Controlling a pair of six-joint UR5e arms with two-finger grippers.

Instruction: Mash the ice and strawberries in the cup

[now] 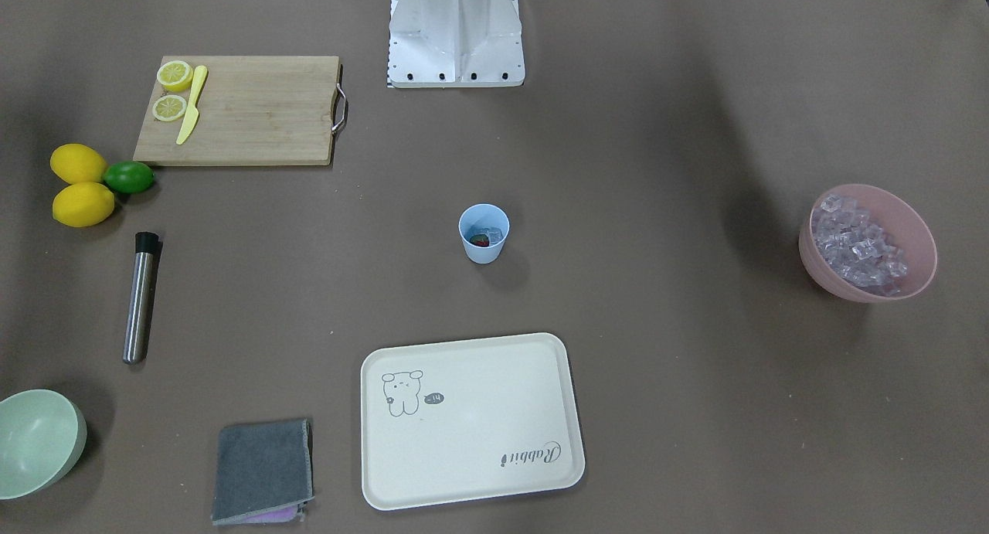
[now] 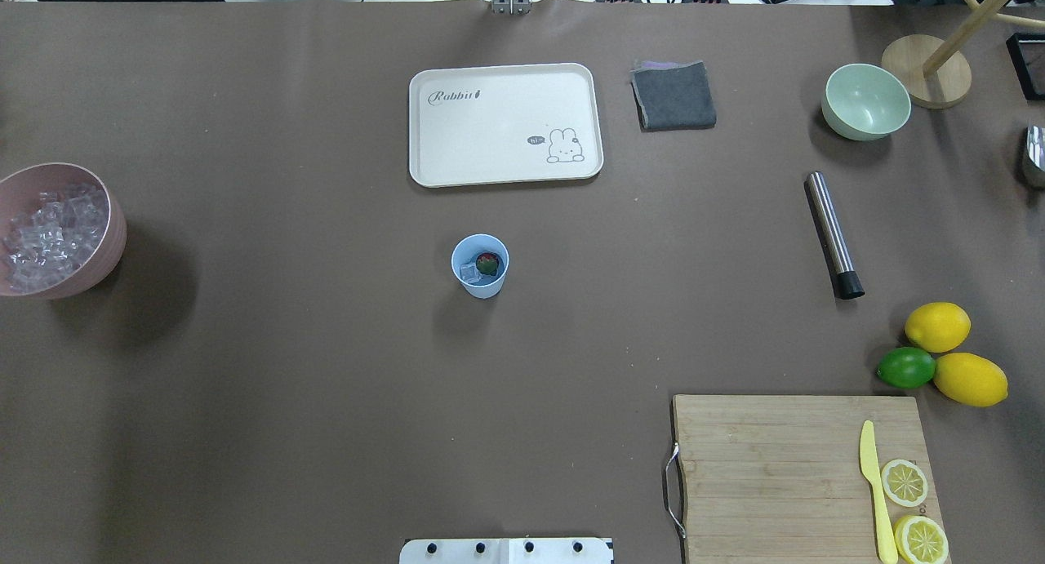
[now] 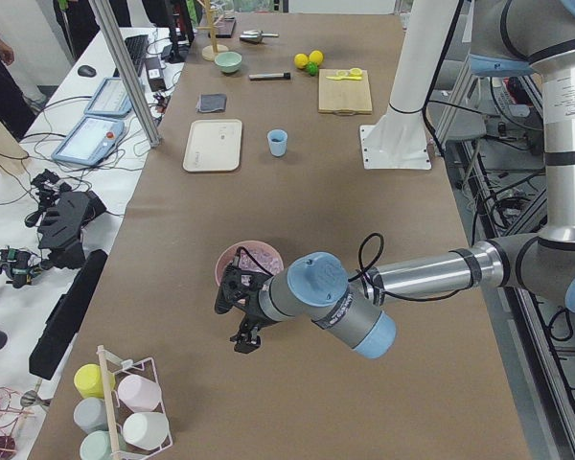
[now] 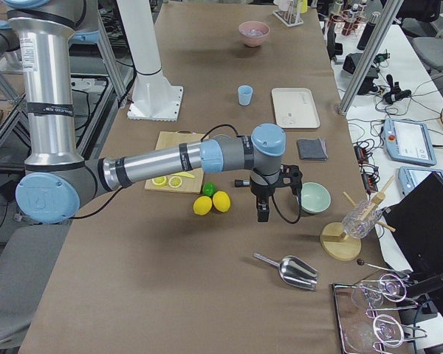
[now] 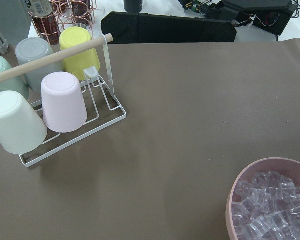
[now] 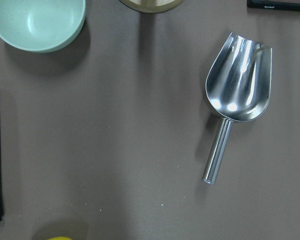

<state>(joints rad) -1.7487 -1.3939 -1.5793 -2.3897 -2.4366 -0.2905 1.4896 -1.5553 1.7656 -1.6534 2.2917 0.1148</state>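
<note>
The light-blue cup (image 2: 480, 265) stands mid-table, also in the front view (image 1: 484, 232). Inside it lie a red strawberry (image 2: 488, 262) and a few clear ice cubes (image 2: 469, 273). Many more ice cubes (image 1: 858, 244) fill the pink bowl (image 1: 813, 265) on the robot's left side. My left gripper (image 3: 241, 337) hangs by that bowl at the table's left end; I cannot tell whether it is open or shut. My right gripper (image 4: 262, 212) hangs over the table's right end beside the lemons; I cannot tell its state either. Neither wrist view shows fingers.
A steel muddler (image 2: 833, 233) with a black tip lies right of the cup. Also about: a cream tray (image 2: 506, 99), grey cloth (image 2: 673, 96), pale-green bowl (image 2: 865, 103), cutting board (image 2: 775, 466) with knife and lemon halves, lemons and lime (image 2: 906, 368), a metal scoop (image 6: 237, 95), a cup rack (image 5: 65, 115).
</note>
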